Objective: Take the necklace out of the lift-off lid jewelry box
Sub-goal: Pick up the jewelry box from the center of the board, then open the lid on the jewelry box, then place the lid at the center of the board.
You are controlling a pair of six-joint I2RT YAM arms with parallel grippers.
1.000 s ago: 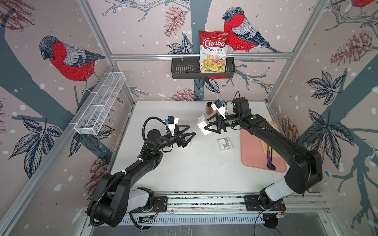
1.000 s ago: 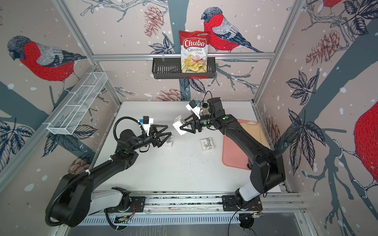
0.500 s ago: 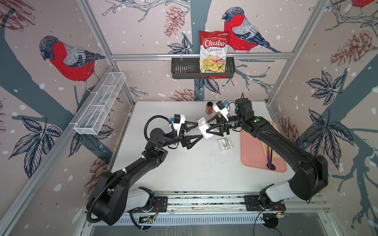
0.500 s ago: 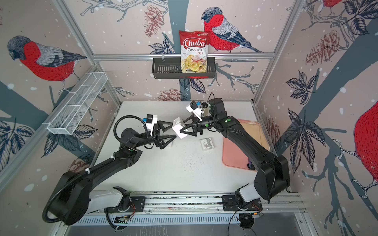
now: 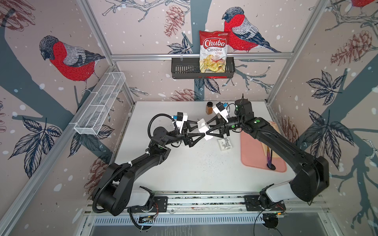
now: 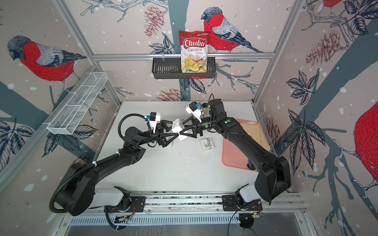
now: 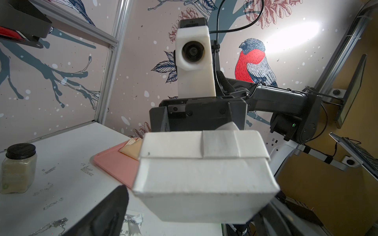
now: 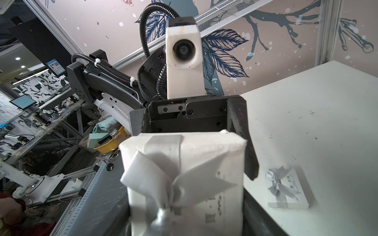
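Note:
A white jewelry box [image 5: 203, 126] [image 6: 177, 127] with a grey ribbon bow hangs in the air above the table's middle. Its lid looks seated. My right gripper [image 5: 207, 128] [image 8: 186, 220] is shut on it from the right. My left gripper [image 5: 201, 129] [image 7: 192, 204] faces it from the left, open, with its fingers [image 7: 110, 210] straddling the box's [image 7: 204, 173] other end and a gap showing beside one finger. The bow [image 8: 169, 183] faces the right wrist camera. The necklace is hidden. A thin silvery chain [image 7: 54, 224] lies on the table; I cannot tell what it is.
A flat white box with a grey bow [image 5: 224, 143] [image 8: 286, 191] lies on the table right of centre. A pink mat [image 5: 257, 151] with a purple-handled tool [image 5: 269, 157] lies at the right edge. A spice jar [image 5: 209, 107] stands at the back.
My left gripper has risen a little and swung right until its open fingers straddle the box. The right gripper has raised the box a little.

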